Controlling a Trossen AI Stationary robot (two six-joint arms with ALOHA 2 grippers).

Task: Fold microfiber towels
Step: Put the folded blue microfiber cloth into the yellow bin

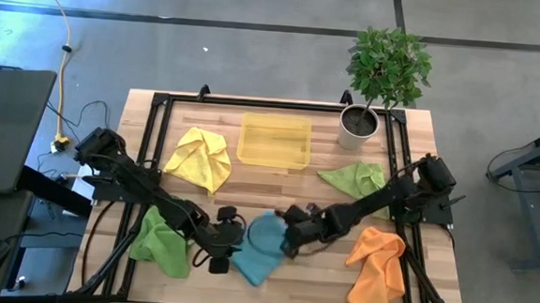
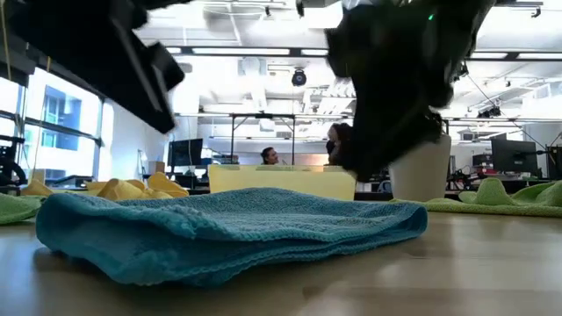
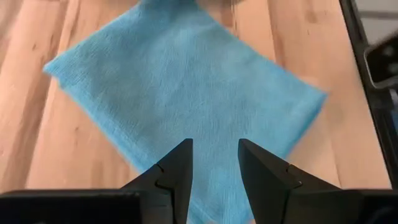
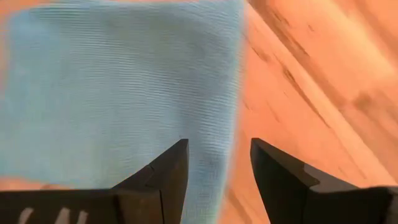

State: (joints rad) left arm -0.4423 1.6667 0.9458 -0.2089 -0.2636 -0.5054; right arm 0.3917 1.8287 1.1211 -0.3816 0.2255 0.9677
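We see the blue towel [image 1: 262, 247] lying folded, seemingly in half, on the desk [image 1: 315, 187], between the gaping left pincer [image 3: 214, 163] and right pincer [image 4: 219, 163], both empty.

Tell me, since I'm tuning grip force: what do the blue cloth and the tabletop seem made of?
Blue folded cloth: soft, matte fabric, probably microfiber; fine woven ribbing shows. Tabletop: light wooden planks, smooth, slightly glossy; grain and seams are visible.

towels: 5 – yellow [image 1: 201, 158], blue [image 1: 260, 248], orange [image 1: 376, 268], green [image 1: 159, 242], green [image 1: 357, 178] | tray [image 1: 273, 139]: 1 | plant [image 1: 382, 72]: 1 | people [image 2: 270, 156]: maybe 2
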